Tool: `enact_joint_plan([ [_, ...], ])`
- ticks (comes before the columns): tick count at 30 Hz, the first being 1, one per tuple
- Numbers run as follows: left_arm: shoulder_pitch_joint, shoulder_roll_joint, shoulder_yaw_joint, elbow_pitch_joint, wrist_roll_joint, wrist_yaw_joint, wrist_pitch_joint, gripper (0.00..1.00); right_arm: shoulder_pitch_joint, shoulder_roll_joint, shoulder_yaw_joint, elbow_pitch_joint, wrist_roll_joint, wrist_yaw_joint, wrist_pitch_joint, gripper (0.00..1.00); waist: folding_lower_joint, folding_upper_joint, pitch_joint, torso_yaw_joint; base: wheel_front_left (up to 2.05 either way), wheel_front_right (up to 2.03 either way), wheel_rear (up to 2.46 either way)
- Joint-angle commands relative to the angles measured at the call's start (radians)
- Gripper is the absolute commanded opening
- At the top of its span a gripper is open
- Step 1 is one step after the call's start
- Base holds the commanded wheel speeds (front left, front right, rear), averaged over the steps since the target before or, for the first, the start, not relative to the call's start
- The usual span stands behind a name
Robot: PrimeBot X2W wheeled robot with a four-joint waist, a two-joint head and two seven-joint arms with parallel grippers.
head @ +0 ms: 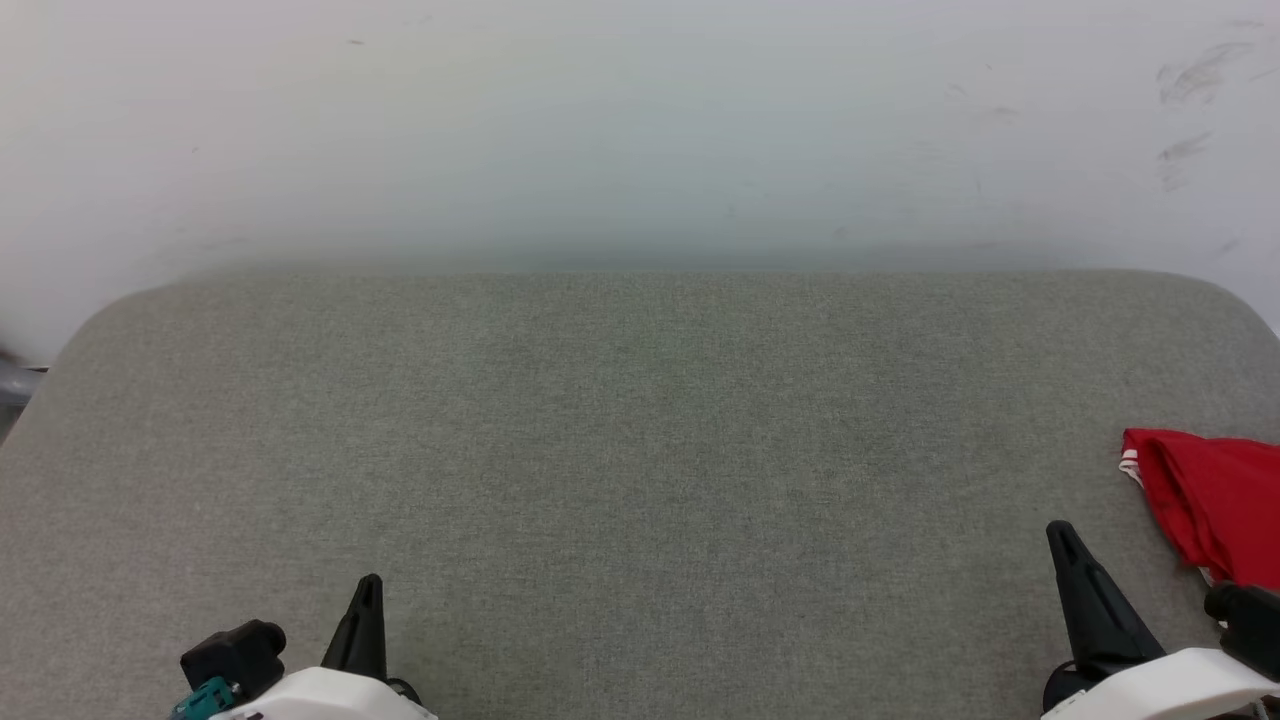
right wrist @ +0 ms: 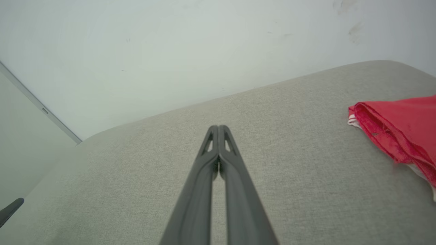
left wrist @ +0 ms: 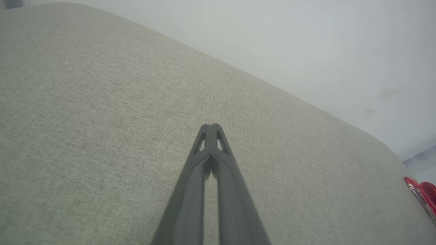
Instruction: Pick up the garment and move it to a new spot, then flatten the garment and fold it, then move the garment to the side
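Pointing forward over the cushion point(head: 640, 450), left fingers point(head: 365, 625) and right fingers point(head: 1092, 600) closed.

So the garment point(head: 1210, 505) sat way over on the right side of the padded surface point(head: 640, 450), in its nearer half, running off the right edge of the head view. The wall point(head: 640, 120) stood right behind the surface's far edge. The left gripper point(head: 369, 583) was at the near left, over the surface and well apart from the garment. The right gripper point(head: 1060, 535) was at the near right, just left of the garment and a bit closer to the robot, with its fingers not touching it. Both grippers pointed away from the robot, toward the wall.
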State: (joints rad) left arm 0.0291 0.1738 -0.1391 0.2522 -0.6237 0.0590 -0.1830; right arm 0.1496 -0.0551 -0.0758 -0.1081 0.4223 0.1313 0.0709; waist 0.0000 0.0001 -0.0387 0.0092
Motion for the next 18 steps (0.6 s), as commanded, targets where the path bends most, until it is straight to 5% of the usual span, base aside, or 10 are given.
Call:
enact_joint_plan([
  [1, -0.035, -0.002, 0.017, -0.016, -0.041, -0.011, 0.01, 0.0, -0.036, -0.009, 0.002, 0.0, 0.053, 0.0, -0.004, 0.0, 0.0, -0.0001, 0.001, 0.0, 0.0, 0.0, 0.0],
  [18, -0.061, -0.031, 0.073, -0.015, -0.263, -0.053, 0.077, 0.0, -0.09, -0.016, 0.005, 0.082, 0.33, 0.0, -0.003, 0.0, 0.0, -0.0001, 0.007, -0.002, 0.0, 0.0, 0.0],
])
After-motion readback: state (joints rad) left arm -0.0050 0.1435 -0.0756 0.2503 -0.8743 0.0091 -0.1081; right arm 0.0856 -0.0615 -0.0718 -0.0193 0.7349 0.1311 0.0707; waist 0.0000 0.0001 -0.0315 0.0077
